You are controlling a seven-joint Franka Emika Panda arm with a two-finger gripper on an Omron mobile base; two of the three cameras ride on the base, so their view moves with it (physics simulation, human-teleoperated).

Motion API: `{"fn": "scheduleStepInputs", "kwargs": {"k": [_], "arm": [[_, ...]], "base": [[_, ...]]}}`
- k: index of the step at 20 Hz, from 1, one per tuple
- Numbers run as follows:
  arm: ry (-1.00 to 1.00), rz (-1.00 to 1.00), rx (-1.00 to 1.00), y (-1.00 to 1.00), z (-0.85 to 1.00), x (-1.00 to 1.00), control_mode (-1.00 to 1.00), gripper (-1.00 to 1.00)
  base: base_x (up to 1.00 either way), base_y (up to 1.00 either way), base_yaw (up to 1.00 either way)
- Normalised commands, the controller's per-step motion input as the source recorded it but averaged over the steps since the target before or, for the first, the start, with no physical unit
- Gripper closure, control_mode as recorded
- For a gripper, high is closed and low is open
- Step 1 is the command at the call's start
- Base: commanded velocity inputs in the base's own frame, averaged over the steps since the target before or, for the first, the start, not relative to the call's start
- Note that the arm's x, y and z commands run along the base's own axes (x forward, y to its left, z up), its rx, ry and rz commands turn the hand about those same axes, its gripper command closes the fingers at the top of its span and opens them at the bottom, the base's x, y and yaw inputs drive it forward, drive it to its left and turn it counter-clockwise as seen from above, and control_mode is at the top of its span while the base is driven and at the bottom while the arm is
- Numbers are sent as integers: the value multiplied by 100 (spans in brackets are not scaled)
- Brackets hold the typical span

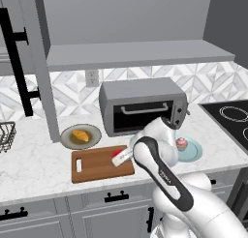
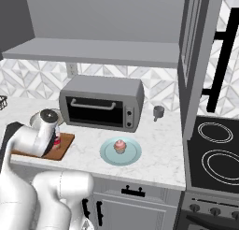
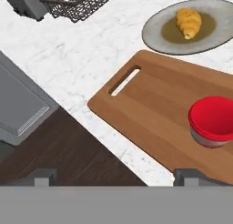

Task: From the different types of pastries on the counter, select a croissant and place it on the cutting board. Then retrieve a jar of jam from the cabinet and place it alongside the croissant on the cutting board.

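jam jar (image 3: 212,122) on cutting board (image 3: 154,104), right part, done | croissant (image 3: 188,22) on grey plate (image 3: 159,36) beyond board's far edge, not moved, left to do | gripper (image 3: 116,175) released, nothing between fingertips, above board's near edge

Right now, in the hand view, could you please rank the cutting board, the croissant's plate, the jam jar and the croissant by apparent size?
1. cutting board
2. plate
3. jam jar, though it sits nearer the camera and runs off the edge
4. croissant
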Motion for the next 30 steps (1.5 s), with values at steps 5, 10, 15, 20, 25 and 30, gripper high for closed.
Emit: {"fn": "scheduleStepInputs", "kwargs": {"k": [5,10,15,20,25,30], "arm": [[63,-34,-53,23,17,0,-100,-100],[48,-29,-65,35,30,6,-100,-100],[0,-3,-5,19,-2,15,-100,-100],[0,-11,5,60,0,40,-100,-100],[-4,-11,7,44,0,47,-100,-100],[-12,-3,0,34,0,54,-100,-100]], "base": [[0,0,0],[0,0,0],[0,0,0],[0,0,0],[0,0,0],[0,0,0]]}}
